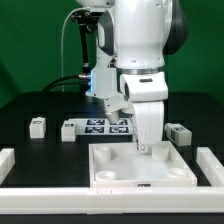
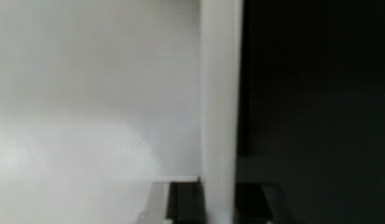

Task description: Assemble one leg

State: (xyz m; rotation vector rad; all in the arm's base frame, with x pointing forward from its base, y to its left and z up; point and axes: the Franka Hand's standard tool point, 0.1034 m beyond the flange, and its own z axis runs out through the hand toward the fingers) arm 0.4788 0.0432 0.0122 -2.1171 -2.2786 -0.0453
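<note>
Down at the front of the black counter (image 1: 45, 150) a white square panel (image 1: 120, 172) lies flat, with round sockets at its corners and white rails (image 1: 12, 165) along its sides and front. Over the panel's far edge, toward the exterior view's right, the arm (image 1: 140, 50) stands straight down. Its claw (image 1: 147, 145) reaches the panel's edge and is closed on it. In the exterior view the white wrist housing hides the fingers. The wrist view gives a pale surface, the panel's bright upright edge with the claw's fingers closed on either side of it, and blackness beside it.

One leg (image 1: 178, 132) sits on the counter just beyond the panel's far corner on the exterior view's right, near the claw but apart from it. A second leg (image 1: 37, 126) rests alone, well off on the exterior view's left. A third leg (image 1: 68, 130) sits by the end of the marker board (image 1: 105, 126), which lies partly hidden behind the arm.
</note>
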